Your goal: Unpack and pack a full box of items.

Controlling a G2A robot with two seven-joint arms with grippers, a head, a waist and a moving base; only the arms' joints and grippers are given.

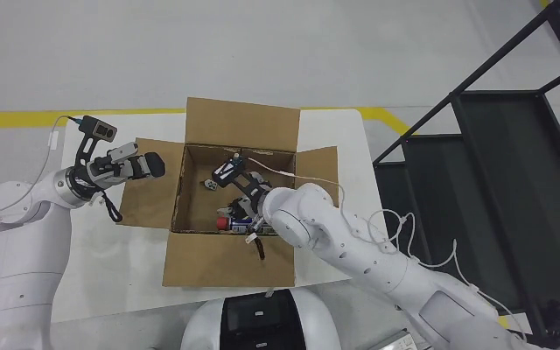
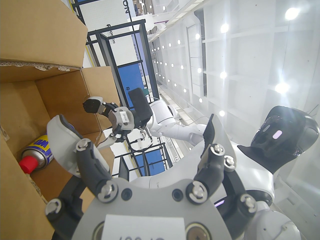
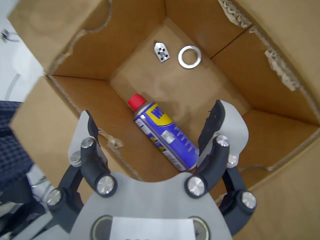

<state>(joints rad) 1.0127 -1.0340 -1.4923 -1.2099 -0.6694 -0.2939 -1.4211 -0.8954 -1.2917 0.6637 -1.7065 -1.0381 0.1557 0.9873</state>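
Inside the cardboard box [image 1: 242, 121], only a spray can [image 3: 162, 136], washer [image 3: 189, 56] and small metal plate [image 3: 161, 51] are lying: unpacking nearly finished or packing barely begun, cannot tell. Right gripper [image 3: 152, 112] is hanging above the box, left gripper [image 1: 140, 158] beside it, both spread, empty.

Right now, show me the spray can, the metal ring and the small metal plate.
spray can [image 3: 162, 133], right wrist view, on its blue body.
metal ring [image 3: 180, 57], right wrist view, on its flat band.
small metal plate [image 3: 161, 52], right wrist view, on its face.
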